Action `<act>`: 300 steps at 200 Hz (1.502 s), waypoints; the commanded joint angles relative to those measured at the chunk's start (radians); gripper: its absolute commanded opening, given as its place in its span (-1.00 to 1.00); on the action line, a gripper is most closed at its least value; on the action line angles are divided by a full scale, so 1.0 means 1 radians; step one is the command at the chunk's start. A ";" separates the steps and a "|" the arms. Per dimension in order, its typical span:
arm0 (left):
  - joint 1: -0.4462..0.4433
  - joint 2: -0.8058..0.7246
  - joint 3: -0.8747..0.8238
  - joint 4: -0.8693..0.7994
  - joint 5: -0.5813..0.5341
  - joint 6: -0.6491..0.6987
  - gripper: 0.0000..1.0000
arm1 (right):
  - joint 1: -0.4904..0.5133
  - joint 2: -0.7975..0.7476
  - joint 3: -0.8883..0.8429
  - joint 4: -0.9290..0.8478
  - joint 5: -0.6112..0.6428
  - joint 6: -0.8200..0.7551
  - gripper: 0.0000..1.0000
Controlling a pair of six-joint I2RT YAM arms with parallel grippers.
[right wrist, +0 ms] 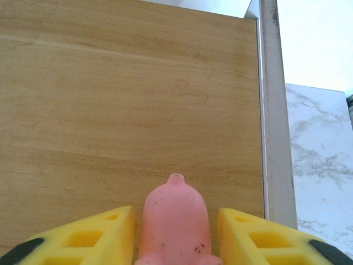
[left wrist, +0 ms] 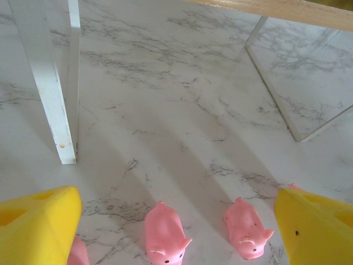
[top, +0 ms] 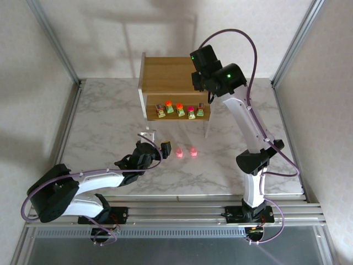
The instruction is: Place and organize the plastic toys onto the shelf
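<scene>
The right gripper (right wrist: 176,215) has a translucent pink rounded toy (right wrist: 174,226) between its fingers over the light-brown wooden shelf (right wrist: 110,83); clamped or loose, I cannot tell. The left gripper (left wrist: 176,199) stands wide apart.

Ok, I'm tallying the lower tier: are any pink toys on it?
No, the lower tier holds five blocky toys with green bases, while four pink toys lie on the table.

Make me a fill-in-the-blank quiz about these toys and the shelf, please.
The lower tier of the shelf holds ___ blocky toys.
The toy between the right gripper's fingers is coloured ___.
The left gripper, jaws wide, hovers over pink pigs lying on the marble ___.
Missing words: five; pink; table.
</scene>
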 commanded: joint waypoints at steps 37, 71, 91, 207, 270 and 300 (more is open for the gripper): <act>-0.001 0.006 0.022 -0.009 -0.009 0.017 0.80 | -0.009 -0.012 0.057 0.002 -0.005 -0.025 -0.07; -0.001 0.002 0.020 -0.008 -0.011 0.018 0.80 | 0.003 -0.057 0.057 0.023 -0.010 -0.027 -0.05; 0.000 0.004 0.020 -0.008 -0.012 0.019 0.80 | 0.015 -0.079 0.052 0.025 -0.010 -0.024 -0.05; 0.003 0.027 0.063 -0.109 -0.145 -0.007 0.81 | 0.299 -0.476 -0.621 0.221 0.124 0.125 -0.14; 0.019 0.096 0.100 -0.177 -0.164 -0.054 0.79 | 0.406 -0.564 -0.963 0.302 0.110 0.294 -0.15; 0.031 0.100 0.102 -0.188 -0.148 -0.065 0.79 | 0.415 -0.581 -1.119 0.380 0.065 0.362 -0.15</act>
